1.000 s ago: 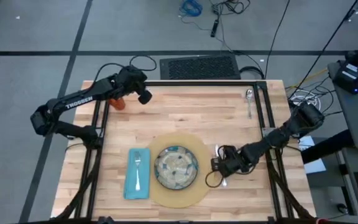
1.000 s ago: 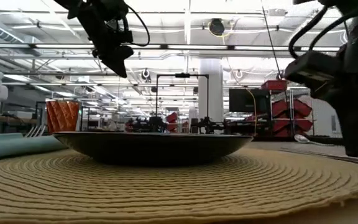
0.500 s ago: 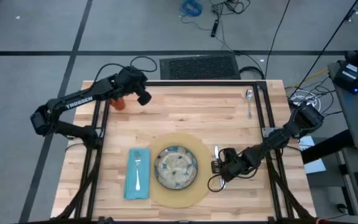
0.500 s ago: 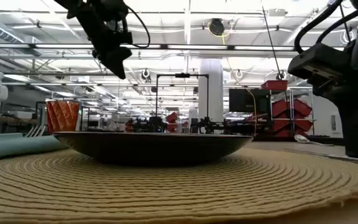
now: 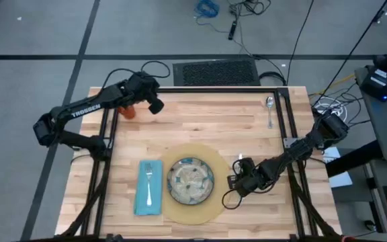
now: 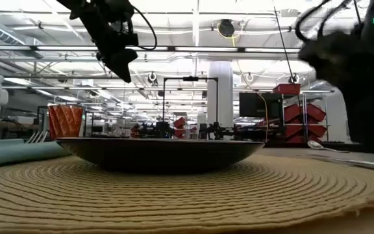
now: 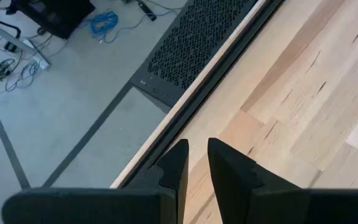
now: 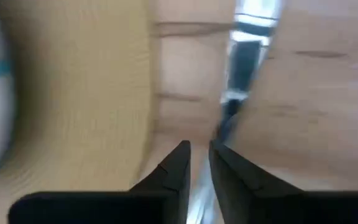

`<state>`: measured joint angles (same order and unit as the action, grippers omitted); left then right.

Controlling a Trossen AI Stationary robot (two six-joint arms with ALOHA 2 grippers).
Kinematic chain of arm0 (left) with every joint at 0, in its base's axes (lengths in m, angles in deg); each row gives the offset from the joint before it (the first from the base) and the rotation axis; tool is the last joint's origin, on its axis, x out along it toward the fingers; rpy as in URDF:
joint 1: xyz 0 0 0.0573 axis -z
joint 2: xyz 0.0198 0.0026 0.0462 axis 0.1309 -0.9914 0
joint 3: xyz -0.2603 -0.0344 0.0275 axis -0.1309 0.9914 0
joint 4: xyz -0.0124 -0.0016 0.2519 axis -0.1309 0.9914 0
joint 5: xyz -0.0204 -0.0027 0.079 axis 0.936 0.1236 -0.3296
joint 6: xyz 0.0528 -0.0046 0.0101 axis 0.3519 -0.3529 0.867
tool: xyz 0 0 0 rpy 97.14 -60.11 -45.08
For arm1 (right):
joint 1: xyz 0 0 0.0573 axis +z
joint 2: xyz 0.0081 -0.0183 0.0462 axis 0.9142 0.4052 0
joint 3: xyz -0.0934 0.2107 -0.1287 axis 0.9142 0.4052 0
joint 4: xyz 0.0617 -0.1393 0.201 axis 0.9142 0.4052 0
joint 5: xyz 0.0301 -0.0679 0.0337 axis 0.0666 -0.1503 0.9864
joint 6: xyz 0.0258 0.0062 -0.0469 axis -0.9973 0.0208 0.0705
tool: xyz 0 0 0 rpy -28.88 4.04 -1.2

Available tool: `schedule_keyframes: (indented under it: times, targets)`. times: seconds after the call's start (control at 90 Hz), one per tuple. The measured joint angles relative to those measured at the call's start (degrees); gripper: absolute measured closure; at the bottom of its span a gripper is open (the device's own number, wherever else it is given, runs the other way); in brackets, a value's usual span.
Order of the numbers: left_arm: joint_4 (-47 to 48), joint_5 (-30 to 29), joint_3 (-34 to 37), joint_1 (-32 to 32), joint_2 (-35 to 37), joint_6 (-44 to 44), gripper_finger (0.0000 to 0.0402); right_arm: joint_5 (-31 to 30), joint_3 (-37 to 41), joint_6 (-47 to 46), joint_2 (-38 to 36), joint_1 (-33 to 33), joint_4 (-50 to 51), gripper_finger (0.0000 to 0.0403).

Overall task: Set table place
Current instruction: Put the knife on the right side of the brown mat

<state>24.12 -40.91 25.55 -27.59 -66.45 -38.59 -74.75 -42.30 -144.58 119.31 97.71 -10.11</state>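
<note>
**At the mat's right edge: right claw low over the knife**

Right claw (image 5: 238, 181) sits low, just off the mat (image 5: 192, 216), with the knife (image 8: 244, 56) running out ahead of its fingers. In its wrist view the two fingers are nearly together, only a thin gap. Something silvery shows in that gap, likely the knife's near end, but contact is blurred, so I can't tell if it's pinched or just beneath.

Risks, my read:
- If the knife isn't fully let go, lifting drags it skew or onto the mat.
- A fingertip catching the mat rim could shift the mat and the plate (image 5: 190, 180) on it.
- Cable loop by the wrist hangs near the knife and could snag it.

Left claw (image 5: 157, 106) hovers above the tabletop (image 5: 213, 128) at the far-left corner, fingers nearly closed on nothing. The cup (image 5: 127, 111) is just beside it; a careless swing tips it.

Far side from the right claw: spoon (image 5: 269, 107), not yet placed. Across the plate from it: fork (image 5: 149, 181) on the napkin (image 5: 141, 202).
</note>
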Motion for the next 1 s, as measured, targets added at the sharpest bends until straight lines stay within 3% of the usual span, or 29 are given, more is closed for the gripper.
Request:
schedule_keyframes:
  times: [0.167, 0.311, 0.667, 1.0]
  targets:
    - [-0.04, 0.01, 0.0, 0.0, 0.0, 0.0, 0.0352, -0.25, -6.66, 8.76, -0.08, 0.0, 3.98, 0.0314]
    - [-0.23, 0.02, 0.0, 0.0, 0.0, 0.0, 0.0352, -4.96, -8.65, 14.58, -0.13, -0.16, 9.57, 0.031]
    - [0.0, 0.04, 0.0, 0.02, 0.0, -0.04, 0.0352, -2.1, -2.97, 4.64, 0.76, -0.44, 7.63, 0.0327]
    - [0.0, 0.09, 0.0, 0.02, 0.0, -0.05, 0.0352, 0.82, -0.76, 2.99, 3.94, -0.91, 4.56, 0.0328]
